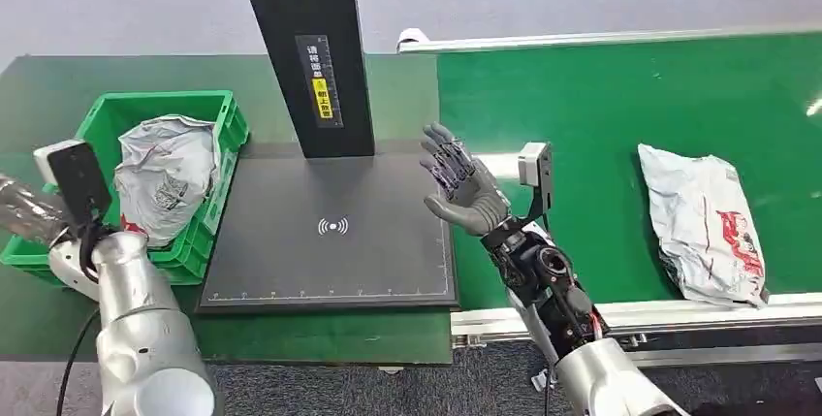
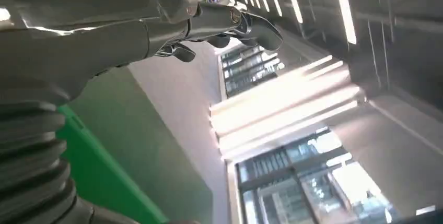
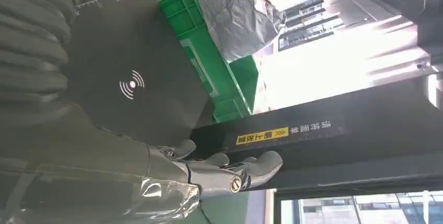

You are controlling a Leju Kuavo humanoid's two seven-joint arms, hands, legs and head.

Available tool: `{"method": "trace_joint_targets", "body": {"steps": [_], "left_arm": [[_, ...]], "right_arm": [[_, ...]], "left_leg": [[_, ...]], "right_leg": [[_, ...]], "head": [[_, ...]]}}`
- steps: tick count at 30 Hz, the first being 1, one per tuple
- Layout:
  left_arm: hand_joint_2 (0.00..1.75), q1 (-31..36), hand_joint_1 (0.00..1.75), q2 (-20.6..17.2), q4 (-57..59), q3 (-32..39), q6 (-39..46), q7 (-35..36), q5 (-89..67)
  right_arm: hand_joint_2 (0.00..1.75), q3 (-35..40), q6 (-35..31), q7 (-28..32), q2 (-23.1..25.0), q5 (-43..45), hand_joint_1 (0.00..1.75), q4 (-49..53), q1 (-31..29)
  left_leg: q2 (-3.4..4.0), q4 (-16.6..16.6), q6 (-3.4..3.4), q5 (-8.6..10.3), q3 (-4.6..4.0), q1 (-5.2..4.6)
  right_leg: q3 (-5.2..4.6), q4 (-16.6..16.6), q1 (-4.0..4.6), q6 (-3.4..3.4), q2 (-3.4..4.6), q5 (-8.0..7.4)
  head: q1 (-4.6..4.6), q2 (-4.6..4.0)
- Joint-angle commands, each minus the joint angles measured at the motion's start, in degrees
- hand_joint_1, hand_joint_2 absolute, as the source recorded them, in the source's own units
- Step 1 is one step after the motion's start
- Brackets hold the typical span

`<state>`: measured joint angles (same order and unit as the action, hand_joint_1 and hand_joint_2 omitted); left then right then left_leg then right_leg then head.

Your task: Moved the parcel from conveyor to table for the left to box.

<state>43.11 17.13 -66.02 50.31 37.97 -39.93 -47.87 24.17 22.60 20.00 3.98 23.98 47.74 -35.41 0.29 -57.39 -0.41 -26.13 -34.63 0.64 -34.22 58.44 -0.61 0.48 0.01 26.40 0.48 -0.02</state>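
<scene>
A grey plastic parcel (image 1: 703,222) with red print lies flat on the green conveyor belt (image 1: 620,115) at the right. My right hand (image 1: 460,188) is raised over the seam between the belt and the black scanner pad (image 1: 330,232), well to the left of that parcel. Its fingers (image 3: 230,169) are spread and hold nothing. At the far left, beside the green crate (image 1: 208,212), my left hand (image 1: 24,210) sits at the picture's edge. Its fingers (image 2: 235,25) are stretched out towards the ceiling with nothing in them.
A crumpled grey parcel (image 1: 165,174) fills the green crate (image 3: 209,78) on the table's left. A black post (image 1: 310,48) with a yellow label rises from the back of the scanner pad. The conveyor's white frame (image 1: 640,314) runs along its near edge.
</scene>
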Motion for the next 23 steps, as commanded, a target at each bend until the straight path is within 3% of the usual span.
{"method": "trace_joint_targets", "body": {"steps": [1, 3, 16, 17, 18, 21, 22, 23], "left_arm": [[1.75, -1.0, 0.00, 1.6, -4.2, 2.0, 2.0, -0.1, -3.5], [1.75, 1.3, 0.00, 0.3, 5.4, 5.6, 2.0, -0.1, -15.0], [1.75, 1.3, 0.00, 0.3, 5.4, 5.6, 2.0, -0.1, -15.0], [0.00, 1.3, 0.00, 0.3, 5.4, 5.6, 2.0, -0.1, -15.0], [0.00, 2.3, 0.00, 0.7, 7.9, 7.0, 2.0, -0.1, -14.3], [0.00, -1.9, 0.00, 2.0, 3.8, -6.0, 2.0, -0.1, 7.5], [1.75, -3.2, 0.00, 2.4, 2.2, -9.2, 2.0, -0.1, 10.7], [1.75, -5.3, 0.00, 2.9, -1.8, -15.2, 2.0, -0.1, 18.0]], "right_arm": [[1.75, 2.5, -0.5, 0.9, -0.5, -0.3, 0.00, -4.8, -3.6], [1.75, 2.0, -1.4, 0.9, -0.6, -0.6, 0.00, -4.1, -2.7], [1.75, 2.0, -1.4, 0.9, -0.6, -0.6, 0.00, -4.1, -2.7], [1.75, 2.0, -1.4, 0.9, -0.6, -0.6, 0.00, -4.1, -2.7], [1.75, 1.9, -1.5, 1.2, -0.8, -1.0, 0.00, -3.7, -2.0], [1.75, 1.7, -0.9, 1.6, -1.2, -1.3, 0.00, -3.1, -1.6], [1.75, 1.5, -1.0, 1.7, -1.4, -1.2, 0.00, -2.9, -1.5], [1.75, 1.1, -1.0, 1.8, -1.5, -1.0, 0.00, -2.5, -1.4]], "left_leg": [[-0.05, 0.1, 0.02, 0.00, 0.17, 0.00], [-0.08, 0.1, 0.02, 0.01, 0.10, -0.02], [-0.07, 0.0, 0.01, -0.01, 0.13, 0.01], [-0.04, 0.0, 0.01, 0.00, 0.09, 0.00], [-0.06, 0.1, 0.03, 0.02, 0.25, 0.02], [-0.22, 0.1, 0.04, 0.05, 0.14, 0.02], [-0.27, 0.1, 0.04, 0.05, 0.07, 0.02], [-0.27, 0.0, 0.04, 0.03, 0.07, 0.03]], "right_leg": [[0.18, -0.1, 0.01, -0.04, -0.05, 0.02], [0.12, 0.0, -0.02, -0.01, -0.08, 0.02], [0.13, 0.0, 0.01, -0.02, -0.04, 0.02], [0.09, 0.0, 0.00, -0.01, -0.03, 0.01], [0.26, -0.2, 0.03, -0.03, -0.04, -0.02], [0.21, -0.1, 0.03, -0.01, -0.20, 0.00], [0.16, -0.1, 0.03, 0.00, -0.25, 0.02], [0.15, -0.1, 0.04, 0.00, -0.24, 0.03]], "head": [[0.00, 0.00], [-0.02, 0.02], [0.00, 0.00], [0.00, 0.00], [0.00, 0.00], [0.00, 0.00], [0.00, 0.00], [0.00, 0.02]]}}
